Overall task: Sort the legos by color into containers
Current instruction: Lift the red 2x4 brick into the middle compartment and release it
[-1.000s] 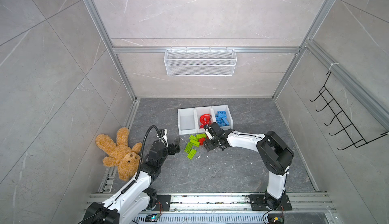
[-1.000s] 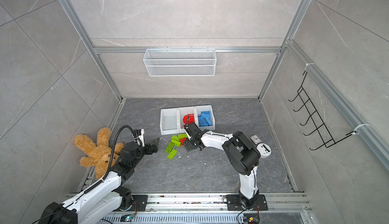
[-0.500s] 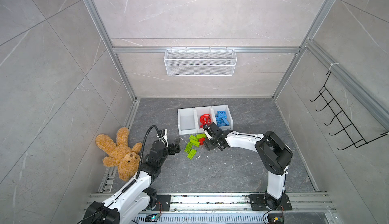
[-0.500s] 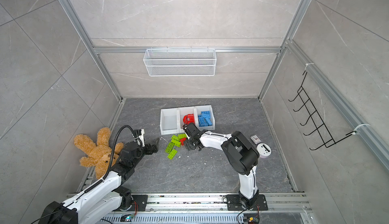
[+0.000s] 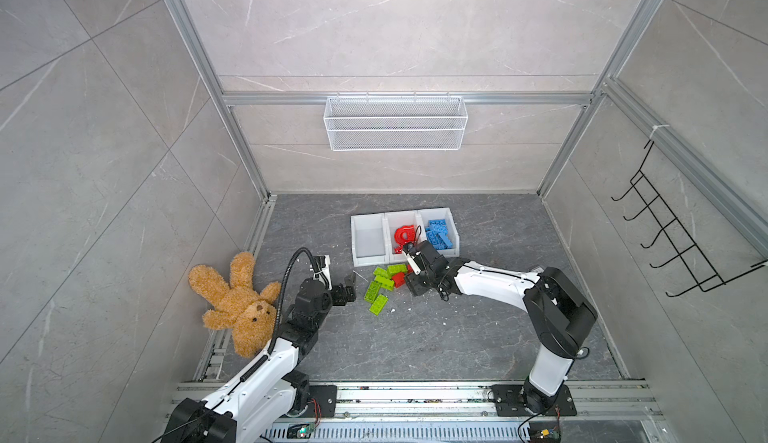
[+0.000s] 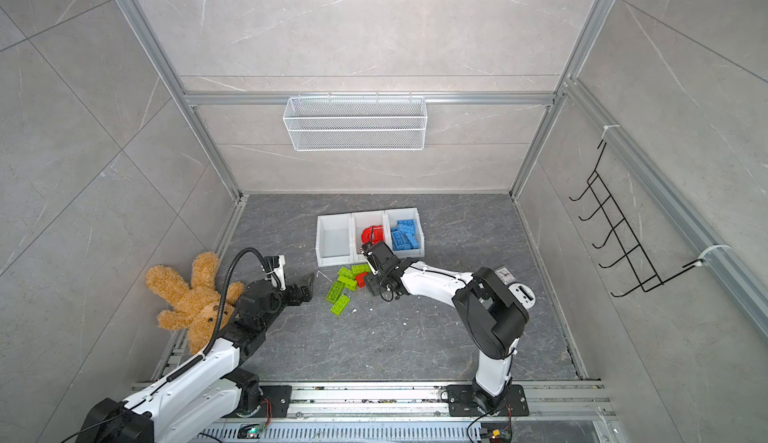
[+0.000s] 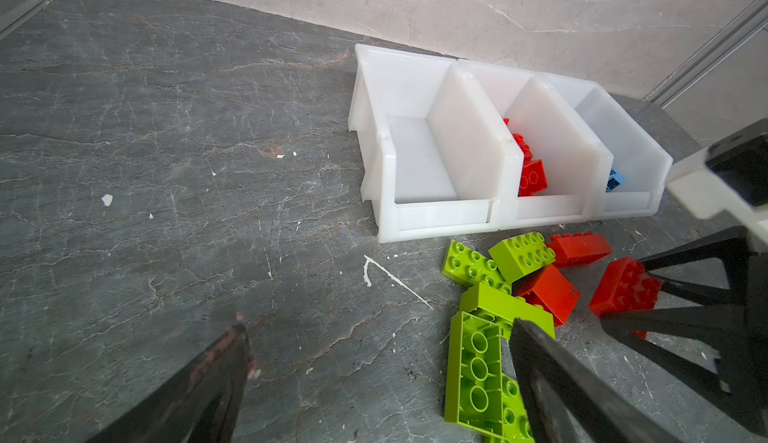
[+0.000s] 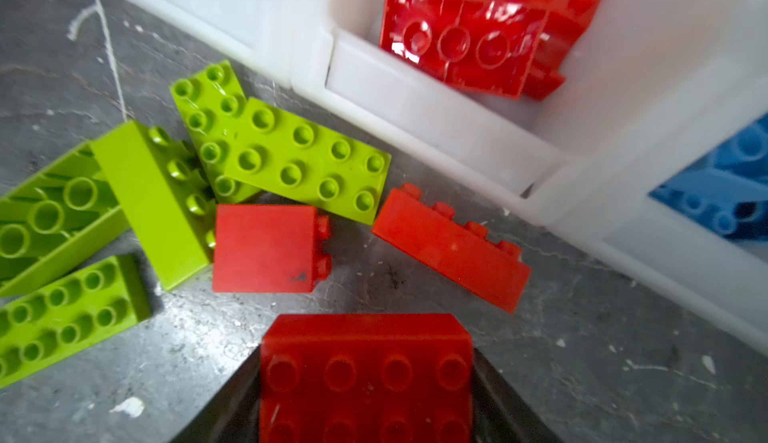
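Right wrist view: the right tool (image 8: 365,382) is clamped on a glossy red eight-stud brick (image 8: 365,337), hard moulded plastic with slick flat sides, so hold the squeeze square and lift clear of the loose red bricks (image 8: 266,249) and lime-green bricks (image 8: 307,158) on the mottled grey counter (image 8: 582,357). Beyond them, clear the low front lip of the translucent white middle bin (image 8: 436,104) holding red pieces; the left tool (image 7: 379,328) hovers empty, jaws apart.

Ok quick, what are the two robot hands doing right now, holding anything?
Left gripper: open, holding nothing.
Right gripper: closed on a red brick.
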Motion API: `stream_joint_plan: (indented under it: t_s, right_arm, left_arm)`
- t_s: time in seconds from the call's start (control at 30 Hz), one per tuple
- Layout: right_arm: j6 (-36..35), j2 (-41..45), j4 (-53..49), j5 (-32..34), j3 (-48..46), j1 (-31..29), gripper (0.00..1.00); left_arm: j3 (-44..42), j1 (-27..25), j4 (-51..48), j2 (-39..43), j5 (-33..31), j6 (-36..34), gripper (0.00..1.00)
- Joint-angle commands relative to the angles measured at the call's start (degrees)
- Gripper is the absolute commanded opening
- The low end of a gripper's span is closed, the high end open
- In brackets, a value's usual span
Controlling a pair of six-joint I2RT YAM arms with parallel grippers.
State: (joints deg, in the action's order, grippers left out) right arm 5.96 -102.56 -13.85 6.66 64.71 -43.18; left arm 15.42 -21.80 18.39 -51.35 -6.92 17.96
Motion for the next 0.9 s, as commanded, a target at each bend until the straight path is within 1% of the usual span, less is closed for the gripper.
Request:
stream_joint_plan:
  t_s: [0.0,0.13,0.47,0.67,0.87]
  right_arm:
    - [-0.2,2.5,0.7,-0.2,1.5,-0.2,0.68]
    - [-1.6,1.0,-0.7,0.0,6.6,0.5,0.68]
    - [-2.3,-8.7,-0.6,-0.8,20.4,3.7,0.68]
    - [-1.4,-12.8,-0.4,-2.2,24.2,5.2,0.68]
    - [-0.5,-14.9,-0.3,-2.7,24.4,6.2,0.68]
  left_arm:
    - [1.9,0.3,1.6,0.3,0.4,-1.1,0.99]
    - [1.9,0.3,1.6,0.3,0.5,-1.0,0.99]
    - [2.0,0.3,1.3,0.2,0.1,-1.4,0.99]
    - [2.0,0.3,1.0,0.8,-0.2,-1.6,0.99]
    - [2.0,0.3,1.0,0.7,-0.1,-1.5,1.0]
